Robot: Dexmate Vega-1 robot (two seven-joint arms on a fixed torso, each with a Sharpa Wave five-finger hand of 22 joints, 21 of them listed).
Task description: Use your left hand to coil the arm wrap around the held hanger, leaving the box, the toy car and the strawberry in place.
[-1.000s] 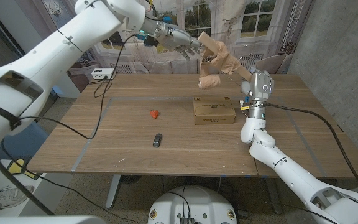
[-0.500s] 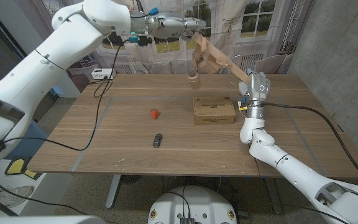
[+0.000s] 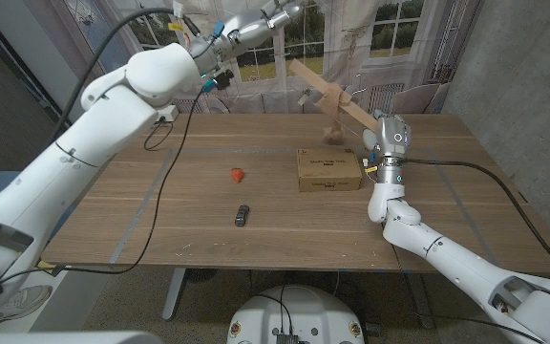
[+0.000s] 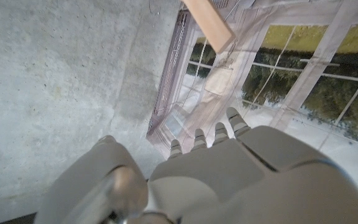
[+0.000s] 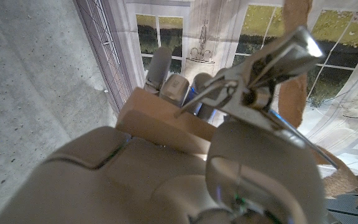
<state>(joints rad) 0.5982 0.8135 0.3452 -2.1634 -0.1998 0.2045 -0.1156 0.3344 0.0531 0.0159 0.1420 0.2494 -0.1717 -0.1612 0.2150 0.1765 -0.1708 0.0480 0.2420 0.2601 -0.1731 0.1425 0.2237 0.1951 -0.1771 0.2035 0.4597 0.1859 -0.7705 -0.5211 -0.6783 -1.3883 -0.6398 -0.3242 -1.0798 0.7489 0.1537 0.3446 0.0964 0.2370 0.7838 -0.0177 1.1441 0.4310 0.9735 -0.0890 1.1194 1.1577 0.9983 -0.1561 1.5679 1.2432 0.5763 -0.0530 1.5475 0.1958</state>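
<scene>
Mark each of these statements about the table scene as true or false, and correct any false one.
1. The cardboard box stands on the wooden table. True.
2. The strawberry sits on top of the box. False: it lies on the table, apart from the box, toward the robot's left.
3. The right robot hand holds the wooden hanger. True.
4. The toy car lies nearer the table's front edge than the strawberry. True.
5. The left robot hand rests on the table. False: it is raised high, above the table's far side.
6. The arm wrap lies flat on the box. False: it hangs from the hanger.
</scene>
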